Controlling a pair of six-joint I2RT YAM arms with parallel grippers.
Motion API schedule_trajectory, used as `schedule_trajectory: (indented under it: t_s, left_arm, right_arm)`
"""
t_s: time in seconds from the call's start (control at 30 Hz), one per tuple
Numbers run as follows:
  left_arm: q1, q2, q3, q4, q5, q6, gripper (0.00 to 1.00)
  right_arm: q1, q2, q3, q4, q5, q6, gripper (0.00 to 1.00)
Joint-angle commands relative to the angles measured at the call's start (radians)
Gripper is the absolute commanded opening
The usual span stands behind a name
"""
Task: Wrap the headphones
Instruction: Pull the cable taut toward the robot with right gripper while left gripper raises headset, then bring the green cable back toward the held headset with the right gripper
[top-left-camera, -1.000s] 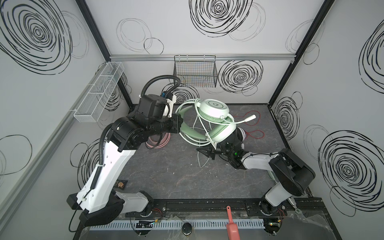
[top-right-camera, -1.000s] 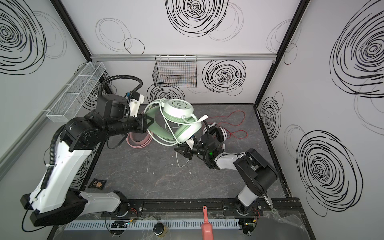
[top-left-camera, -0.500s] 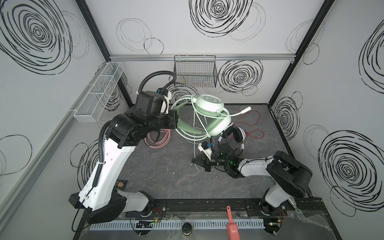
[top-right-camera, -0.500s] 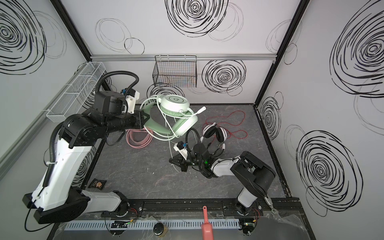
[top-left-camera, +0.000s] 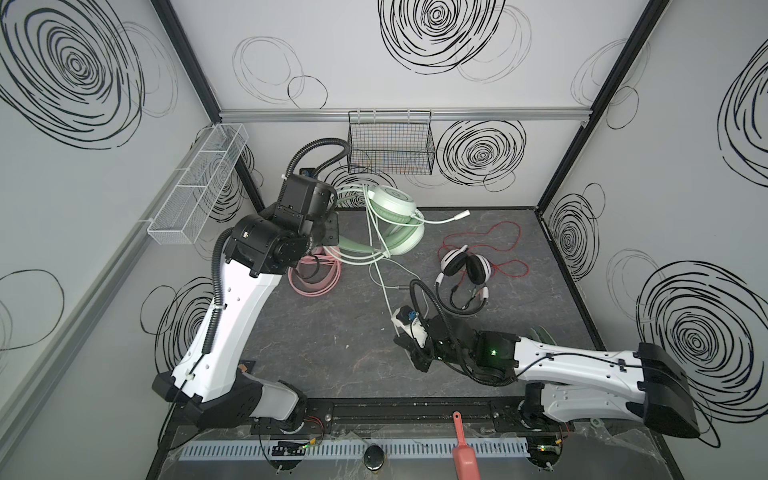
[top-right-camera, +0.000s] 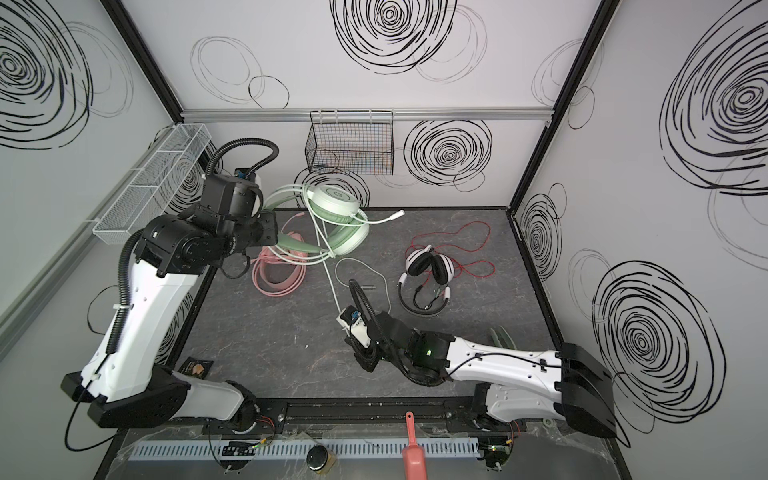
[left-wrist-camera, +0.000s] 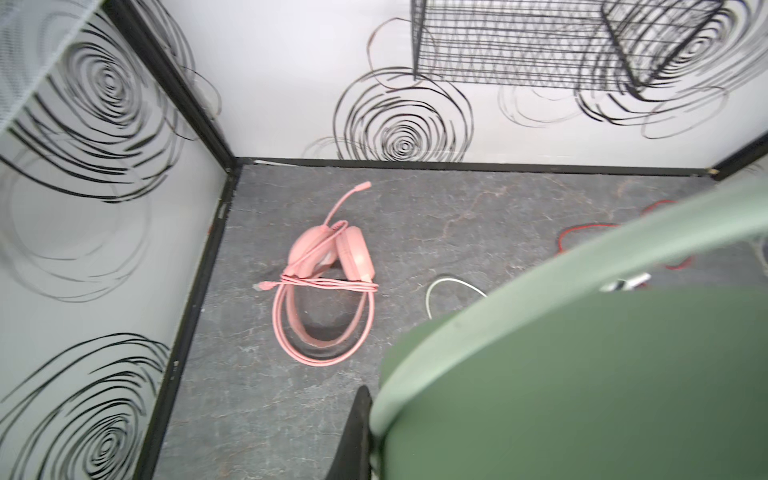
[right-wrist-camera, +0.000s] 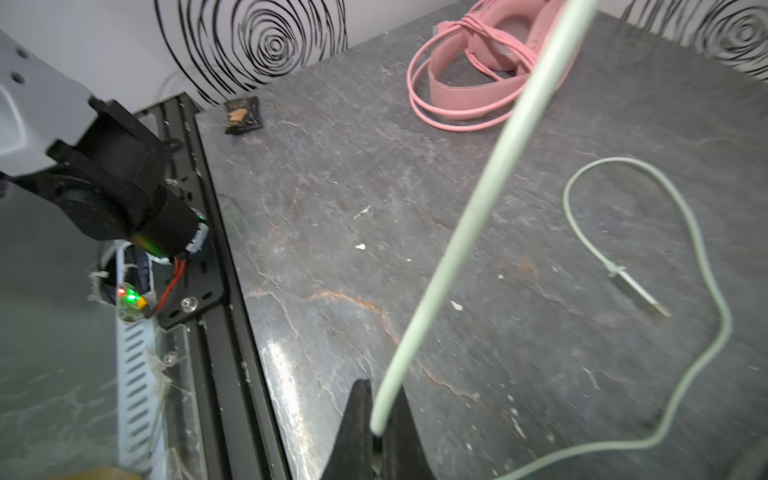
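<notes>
Wrist views show left pincer gripping green headband, right pincer pinching green cable.

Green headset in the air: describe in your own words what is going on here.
The left gripper holds the mint-green headset up by its headband. The right gripper is shut on its pale green cable, drawn out low toward the front. The pink headset lies wrapped; the white-and-black headset lies with its red cable loose.

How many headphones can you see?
3: the mint-green headset held up by the left gripper, the pink headset on the table nearby, the white-and-black headset lying farther right.
</notes>
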Motion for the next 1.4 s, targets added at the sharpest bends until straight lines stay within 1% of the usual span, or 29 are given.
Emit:
schedule_trajectory:
  t_s: [0.0,0.1,0.17,0.23,0.4,0.43,0.47,0.53,0.6,0.7,0.8,0.87,0.9,0.93,1.0,1.07,1.13,1.23,1.37]
  left_arm:
    - [0.016,-0.029,-0.027,0.109,-0.212,-0.010,0.00]
    - [0.006,-0.040,-0.064,0.115,-0.298,-0.018,0.00]
    - [-0.005,-0.042,-0.079,0.111,-0.342,-0.028,0.00]
    - [-0.021,-0.042,-0.102,0.114,-0.353,-0.031,0.00]
    - [-0.101,-0.034,-0.182,0.100,-0.383,-0.056,0.00]
    - [-0.120,-0.037,-0.206,0.096,-0.387,-0.056,0.00]
    - [-0.137,-0.040,-0.229,0.091,-0.397,-0.085,0.00]
    - [-0.165,-0.053,-0.279,0.083,-0.413,-0.098,0.00]
    - [-0.201,-0.073,-0.332,0.079,-0.432,-0.112,0.00]
    - [-0.251,-0.090,-0.389,0.039,-0.452,-0.147,0.00]
    - [-0.314,-0.107,-0.421,0.008,-0.435,-0.172,0.00]
    - [-0.357,-0.114,-0.433,-0.013,-0.406,-0.185,0.00]
    - [-0.372,-0.118,-0.440,-0.019,-0.393,-0.189,0.00]
    - [-0.386,-0.126,-0.452,-0.023,-0.368,-0.189,0.00]
    - [-0.399,-0.146,-0.484,-0.006,-0.302,-0.177,0.00]
    - [-0.411,-0.169,-0.517,0.008,-0.253,-0.173,0.00]
    - [-0.414,-0.189,-0.545,0.012,-0.232,-0.173,0.00]
    - [-0.413,-0.214,-0.582,0.009,-0.231,-0.175,0.00]
    - [-0.413,-0.234,-0.625,0.005,-0.241,-0.177,0.00]
  right_arm:
    - [0.056,-0.047,0.087,-0.274,0.239,-0.037,0.00]
    - [0.110,-0.065,0.177,-0.381,0.378,-0.053,0.00]
    - [0.143,-0.064,0.252,-0.449,0.450,-0.063,0.00]
    - [0.168,-0.053,0.314,-0.491,0.506,-0.089,0.00]
    - [0.198,-0.018,0.434,-0.517,0.660,-0.228,0.00]
    - [0.199,-0.003,0.465,-0.533,0.716,-0.256,0.00]
    - [0.198,0.011,0.494,-0.546,0.782,-0.280,0.00]
    - [0.198,0.033,0.535,-0.555,0.896,-0.350,0.00]
    - [0.196,0.043,0.547,-0.521,1.002,-0.445,0.00]
    - [0.180,0.040,0.511,-0.376,1.111,-0.638,0.00]
    - [0.142,0.004,0.420,-0.122,1.134,-0.860,0.00]
    - [0.117,-0.022,0.345,0.079,1.128,-1.002,0.02]
    - [0.108,-0.031,0.322,0.138,1.115,-1.041,0.03]
    - [0.097,-0.038,0.305,0.185,1.097,-1.070,0.05]
    - [0.073,-0.042,0.286,0.250,1.077,-1.113,0.19]
    - [0.049,-0.042,0.266,0.318,1.069,-1.157,0.28]
    - [0.029,-0.044,0.258,0.360,1.060,-1.178,0.38]
    - [0.004,-0.046,0.268,0.366,1.054,-1.182,0.42]
    - [-0.010,-0.069,0.284,0.360,1.062,-1.209,0.43]
